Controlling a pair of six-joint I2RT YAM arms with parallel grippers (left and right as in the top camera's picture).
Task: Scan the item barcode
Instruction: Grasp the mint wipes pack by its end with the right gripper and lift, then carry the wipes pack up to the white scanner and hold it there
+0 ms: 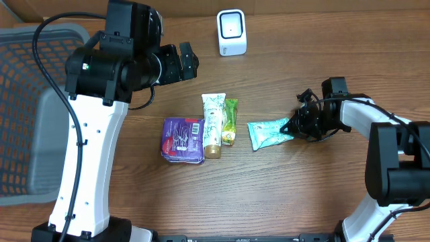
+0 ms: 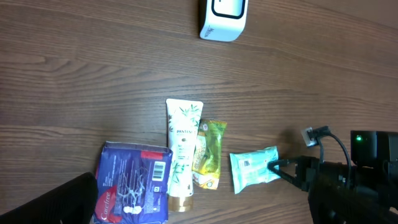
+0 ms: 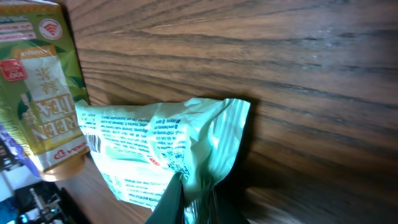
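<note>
Overhead, item: the teal packet (image 1: 270,133) lies on the table (image 1: 282,195), at 3 o'clock of the row of other goods and apart from them.
Overhead, right gripper (image 1: 293,126): it meets the packet's 3 o'clock end, the free edge, reached without disturbing the green sachet (image 1: 230,121).
Overhead, scanner (image 1: 232,31): it stands at 12 o'clock, well apart from the packet, so a lift and carry toward it is likely next.
Overhead, left gripper (image 1: 187,59): jaws apart and empty, held high near 11 o'clock, out of the way.
Left wrist, layout: purple pack (image 2: 134,183), white tube (image 2: 182,152) and sachet sit side by side; the packet is at their 3 o'clock.
Right wrist, grip: jaws together, clamped on the packet's crimped edge at 6 o'clock. The printed face shows, and a small barcode can be made out.
</note>
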